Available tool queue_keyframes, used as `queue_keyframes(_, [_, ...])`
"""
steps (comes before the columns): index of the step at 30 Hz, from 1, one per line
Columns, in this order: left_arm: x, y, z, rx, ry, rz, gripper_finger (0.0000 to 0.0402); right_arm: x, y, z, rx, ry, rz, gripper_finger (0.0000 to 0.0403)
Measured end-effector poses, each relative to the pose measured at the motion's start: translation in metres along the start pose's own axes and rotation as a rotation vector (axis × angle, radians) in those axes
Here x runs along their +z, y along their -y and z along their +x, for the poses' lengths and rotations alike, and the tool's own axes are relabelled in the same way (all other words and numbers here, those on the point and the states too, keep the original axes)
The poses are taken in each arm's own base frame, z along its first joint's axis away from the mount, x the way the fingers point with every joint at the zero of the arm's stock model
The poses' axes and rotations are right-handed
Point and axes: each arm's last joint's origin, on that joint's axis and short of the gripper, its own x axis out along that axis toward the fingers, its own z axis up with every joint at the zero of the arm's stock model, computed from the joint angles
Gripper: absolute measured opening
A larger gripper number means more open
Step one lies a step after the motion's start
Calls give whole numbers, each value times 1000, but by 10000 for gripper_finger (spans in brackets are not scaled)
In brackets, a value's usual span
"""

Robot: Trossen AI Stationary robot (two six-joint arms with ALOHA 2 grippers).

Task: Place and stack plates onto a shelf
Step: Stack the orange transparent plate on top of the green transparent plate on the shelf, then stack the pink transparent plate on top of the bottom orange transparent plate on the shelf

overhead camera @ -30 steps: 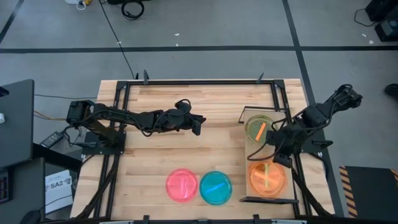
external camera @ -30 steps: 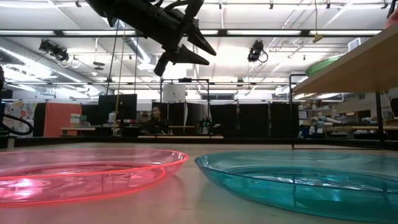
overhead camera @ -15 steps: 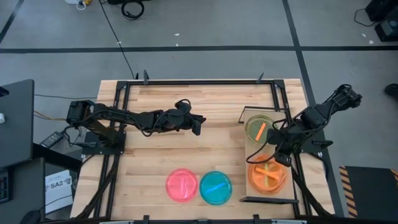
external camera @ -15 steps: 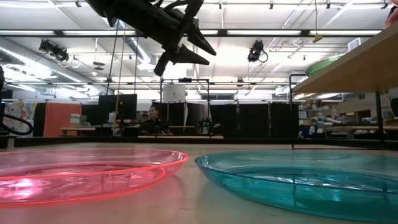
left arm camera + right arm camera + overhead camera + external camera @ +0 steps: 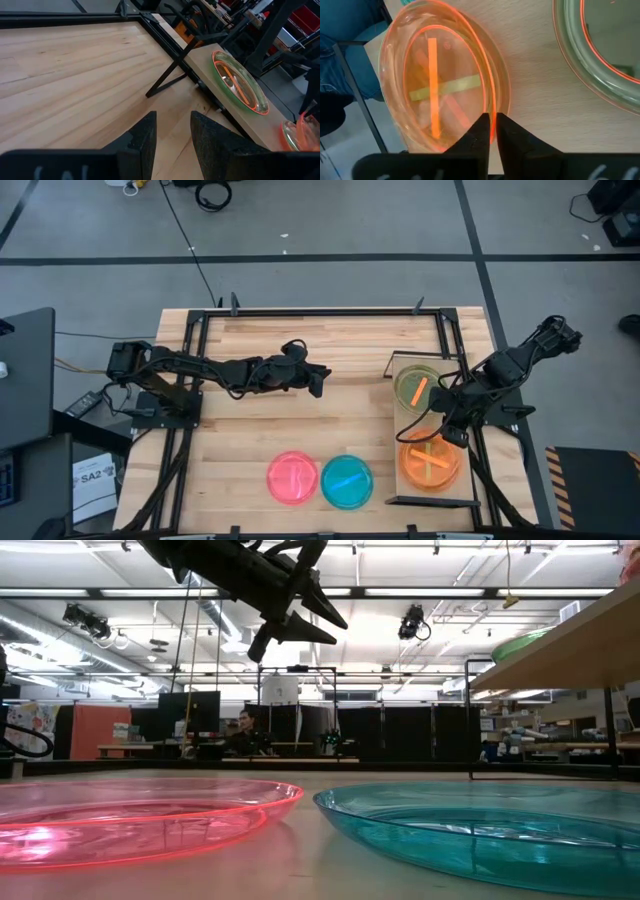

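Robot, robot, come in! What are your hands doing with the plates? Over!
Right end effector pinching orange plate rim on shelf. Left end effector open, idle mid-table. Pink plate, teal plate waiting.

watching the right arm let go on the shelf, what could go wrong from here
1. The right pincer sits astride the rim of the translucent orange plastic plate stack with little gap; lifting away may drag the top plate askew.
2. That stack sits near the front end of the light-wood shelf board, so a nudge might push it toward the edge.
3. The round pink plate and teal plate lie side by side, almost touching, so grabbing one could shift the other.
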Motion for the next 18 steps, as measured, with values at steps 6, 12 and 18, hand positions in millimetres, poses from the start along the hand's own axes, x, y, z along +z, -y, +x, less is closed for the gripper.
queue_keyframes(6, [0, 0, 0, 0, 0, 0, 126, 0, 0, 0, -10, 16, 0, 79])
queue_keyframes(12, [0, 0, 0, 2, -1, 1, 126, 1, 1, 0, -26, 44, 0, 119])
queue_keyframes(18, [-4, -4, 0, 37, -40, 21, 126, 1, 1, 0, -27, 45, 0, 147])
